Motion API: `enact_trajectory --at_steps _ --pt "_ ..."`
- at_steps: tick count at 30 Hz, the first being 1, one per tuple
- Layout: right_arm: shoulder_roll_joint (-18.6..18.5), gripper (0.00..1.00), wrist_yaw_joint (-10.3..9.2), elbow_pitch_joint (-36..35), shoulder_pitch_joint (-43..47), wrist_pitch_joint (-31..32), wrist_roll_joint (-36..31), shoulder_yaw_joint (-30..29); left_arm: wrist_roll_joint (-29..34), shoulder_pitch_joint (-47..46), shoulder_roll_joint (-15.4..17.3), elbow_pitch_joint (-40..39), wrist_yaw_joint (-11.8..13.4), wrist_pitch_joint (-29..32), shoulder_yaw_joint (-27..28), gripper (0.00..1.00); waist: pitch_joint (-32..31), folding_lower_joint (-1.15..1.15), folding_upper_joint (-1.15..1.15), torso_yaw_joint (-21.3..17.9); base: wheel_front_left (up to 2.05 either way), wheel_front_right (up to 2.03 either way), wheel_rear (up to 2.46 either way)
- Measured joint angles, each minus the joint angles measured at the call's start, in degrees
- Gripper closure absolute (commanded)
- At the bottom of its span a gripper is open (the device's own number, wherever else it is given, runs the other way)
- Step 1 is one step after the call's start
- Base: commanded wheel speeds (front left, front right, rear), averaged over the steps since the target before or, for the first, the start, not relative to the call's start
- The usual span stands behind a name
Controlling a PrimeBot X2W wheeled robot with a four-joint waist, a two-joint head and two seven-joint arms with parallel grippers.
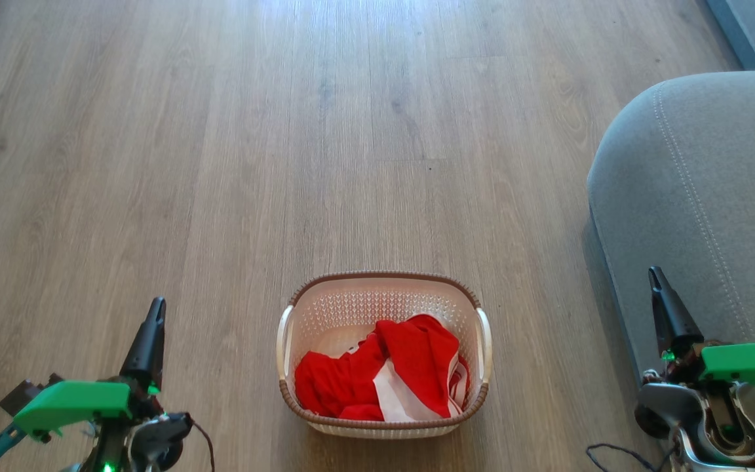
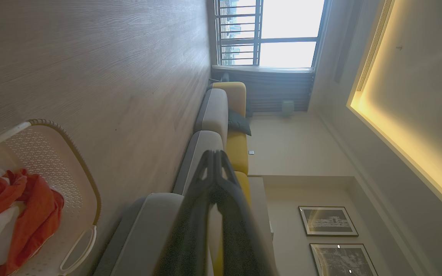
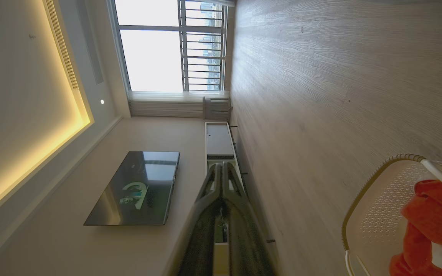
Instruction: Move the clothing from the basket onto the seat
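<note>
Clothing (image 1: 417, 354) lies heaped in basket (image 1: 364, 308), near grey seat (image 1: 712, 164).

The basket (image 1: 384, 276) stands on the wooden floor (image 1: 220, 164), clothing (image 1: 377, 380) heaped in its near half. The seat (image 1: 712, 183) lies apart to its right. The left gripper (image 1: 155, 307) and right gripper (image 1: 655, 275) flank it, fingers together.

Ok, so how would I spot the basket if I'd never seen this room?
Start at the wide wooden floor, with the big grey seat at the right. Left of the seat stands the basket: cream plastic full of little holes, brown woven-look rim. It alone holds bright red and white clothing.
</note>
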Motion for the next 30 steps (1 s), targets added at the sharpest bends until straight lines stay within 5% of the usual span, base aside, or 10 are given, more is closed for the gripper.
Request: enact_trajectory --at_steps 30 --pt "0.0 1.0 0.0 0.0 0.0 0.0 0.0 0.0 0.0 0.0 0.0 0.0 0.0 0.0 0.0 1.0 0.0 0.0 0.0 0.0 0.0 0.0 0.0"
